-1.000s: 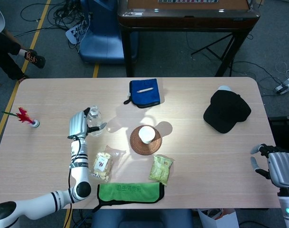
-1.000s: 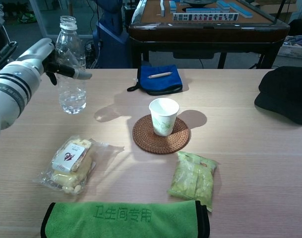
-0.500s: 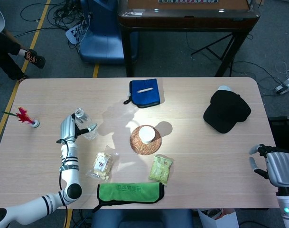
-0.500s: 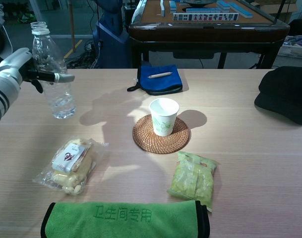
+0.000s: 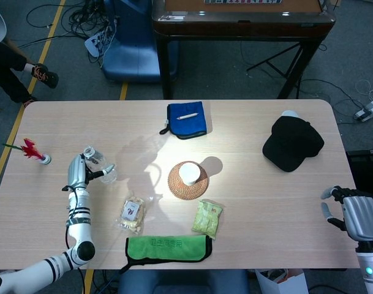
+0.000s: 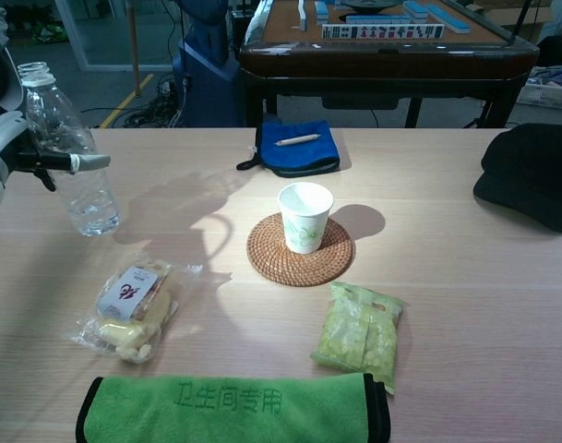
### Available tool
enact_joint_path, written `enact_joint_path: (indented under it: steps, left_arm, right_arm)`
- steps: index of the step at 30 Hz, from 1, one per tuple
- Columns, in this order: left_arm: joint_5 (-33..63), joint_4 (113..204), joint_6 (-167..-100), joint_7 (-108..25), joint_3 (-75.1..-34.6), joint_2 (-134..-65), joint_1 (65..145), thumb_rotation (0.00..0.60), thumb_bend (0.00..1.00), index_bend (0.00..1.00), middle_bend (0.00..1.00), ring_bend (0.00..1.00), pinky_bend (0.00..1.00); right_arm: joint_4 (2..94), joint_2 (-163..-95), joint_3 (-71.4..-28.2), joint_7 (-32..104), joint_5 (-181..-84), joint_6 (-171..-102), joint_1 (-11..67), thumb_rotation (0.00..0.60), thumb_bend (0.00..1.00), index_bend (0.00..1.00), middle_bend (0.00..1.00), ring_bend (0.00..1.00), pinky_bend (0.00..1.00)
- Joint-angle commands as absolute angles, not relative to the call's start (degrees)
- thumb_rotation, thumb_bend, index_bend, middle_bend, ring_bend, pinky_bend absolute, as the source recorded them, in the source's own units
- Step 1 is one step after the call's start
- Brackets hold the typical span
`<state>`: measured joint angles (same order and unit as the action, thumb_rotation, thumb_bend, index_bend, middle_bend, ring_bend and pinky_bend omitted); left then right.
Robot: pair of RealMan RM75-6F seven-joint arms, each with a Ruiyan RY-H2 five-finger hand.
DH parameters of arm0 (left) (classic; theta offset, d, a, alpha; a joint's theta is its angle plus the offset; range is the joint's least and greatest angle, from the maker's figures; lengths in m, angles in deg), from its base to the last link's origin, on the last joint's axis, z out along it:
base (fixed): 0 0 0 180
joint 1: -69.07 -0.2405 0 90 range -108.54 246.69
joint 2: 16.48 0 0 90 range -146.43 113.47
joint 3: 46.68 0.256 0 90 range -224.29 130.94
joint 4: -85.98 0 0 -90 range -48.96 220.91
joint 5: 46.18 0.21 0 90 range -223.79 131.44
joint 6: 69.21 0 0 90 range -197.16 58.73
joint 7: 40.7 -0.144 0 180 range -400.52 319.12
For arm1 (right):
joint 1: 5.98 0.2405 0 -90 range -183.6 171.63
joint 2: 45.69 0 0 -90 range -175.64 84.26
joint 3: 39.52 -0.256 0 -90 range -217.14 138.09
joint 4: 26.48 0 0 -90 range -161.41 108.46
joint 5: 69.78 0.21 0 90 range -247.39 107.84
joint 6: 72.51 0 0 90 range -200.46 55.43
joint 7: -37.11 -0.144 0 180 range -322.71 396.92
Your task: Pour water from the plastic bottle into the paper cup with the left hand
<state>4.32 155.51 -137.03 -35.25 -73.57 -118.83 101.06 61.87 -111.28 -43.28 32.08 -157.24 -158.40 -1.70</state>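
A clear, uncapped plastic bottle (image 5: 98, 164) (image 6: 74, 157) with a little water in it is held tilted, its top leaning left, at the table's left side. My left hand (image 5: 77, 171) (image 6: 11, 152) grips it around the middle, with a finger across its front. The white paper cup (image 5: 187, 173) (image 6: 304, 216) stands on a round woven coaster (image 5: 174, 185) (image 6: 266, 256) near the table's middle, well to the right of the bottle. My right hand (image 5: 353, 214) hangs beyond the table's right front corner, fingers apart and holding nothing; the chest view does not show it.
A snack packet (image 5: 131, 212) (image 6: 130, 307) lies in front of the bottle. A green packet (image 5: 207, 218) (image 6: 359, 334) and a green towel (image 5: 168, 248) (image 6: 230, 408) lie nearer the front edge. Further off are a blue pouch with a pen (image 5: 187, 119) (image 6: 297, 148), a black cap (image 5: 292, 143) (image 6: 532, 175) and a red flower (image 5: 30, 150).
My left hand has carried the bottle to the left, away from the cup. The cup and my right hand have stayed put.
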Motion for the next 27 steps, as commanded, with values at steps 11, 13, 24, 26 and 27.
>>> enact_joint_path:
  steps: [11,13,24,26,27]
  left_arm:
    - [6.1,152.0,-135.4,-31.7,-72.2,-118.8,99.3,0.600,0.08,0.68,0.78,0.56,0.57]
    - [6.4,151.3,-135.1,-31.0,-72.0,-119.0,99.0,0.600,0.08,0.67,0.77,0.56,0.56]
    - [8.8,146.6,-134.0,-26.5,-71.3,-120.6,98.5,0.600,0.08,0.66,0.74,0.53,0.55]
    - [9.1,145.9,-133.7,-25.9,-71.3,-120.9,98.5,0.600,0.08,0.65,0.73,0.52,0.54]
    - [9.4,145.6,-133.7,-25.6,-71.3,-121.1,98.6,0.600,0.08,0.65,0.72,0.51,0.54]
  right_arm:
    - [62.0,-111.2,-43.2,32.2,-157.3,-158.5,-1.7,0.600,0.44,0.52,0.48,0.50,0.50]
    - [62.0,-111.2,-43.2,32.3,-157.3,-158.5,-1.7,0.600,0.44,0.52,0.48,0.50,0.50]
    - [62.1,-111.3,-43.2,32.4,-157.3,-158.5,-1.7,0.600,0.44,0.52,0.48,0.50,0.50]
    - [62.1,-111.3,-43.2,32.4,-157.3,-158.5,-1.7,0.600,0.44,0.52,0.48,0.50,0.50]
    - [62.1,-111.3,-43.2,32.4,-157.3,-158.5,-1.7,0.600,0.44,0.52,0.48,0.50,0.50]
